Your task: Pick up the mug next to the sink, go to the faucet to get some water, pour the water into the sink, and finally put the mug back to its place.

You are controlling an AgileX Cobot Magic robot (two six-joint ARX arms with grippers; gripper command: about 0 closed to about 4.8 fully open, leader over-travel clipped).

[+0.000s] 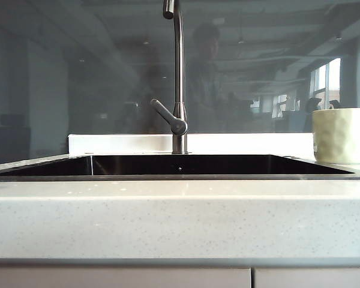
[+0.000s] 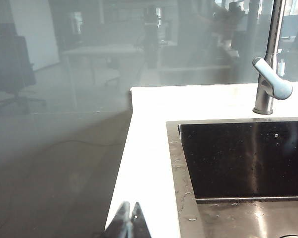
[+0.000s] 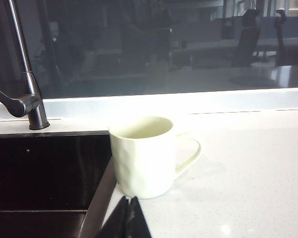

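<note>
Nearest in the exterior view: pale speckled countertop [image 1: 180, 222], bare along its front. Beyond it the sink [image 1: 180, 165], wide and dark, thin metal rim. Behind its middle the faucet [image 1: 178, 78], tall and thin, lever slanting off to the left near the base. Far right, on the counter just beside the sink's corner, the mug [image 1: 342, 135], upright, partly cut by the frame edge. No arm or gripper visible in this view.

Left wrist view: left gripper [image 2: 129, 220] low at the frame edge, fingers pressed together, holding nothing, over the counter's outer edge beside the sink's left end. Faucet lever and base across the basin. Water drops on the rim.

Right wrist view: right gripper [image 3: 127, 217] likewise closed and empty, pointed at the mug and near it, not touching. Mug upright at the sink's corner, base touching or almost touching the rim, handle turned away from the basin, inside apparently empty.

Risks, as judgement: advancing with closed fingers would shove the mug rather than grasp it; a push toward the basin could tip it over the rim. Dimpled, wide ceramic wall, so a shallow pinch could slip.
</note>
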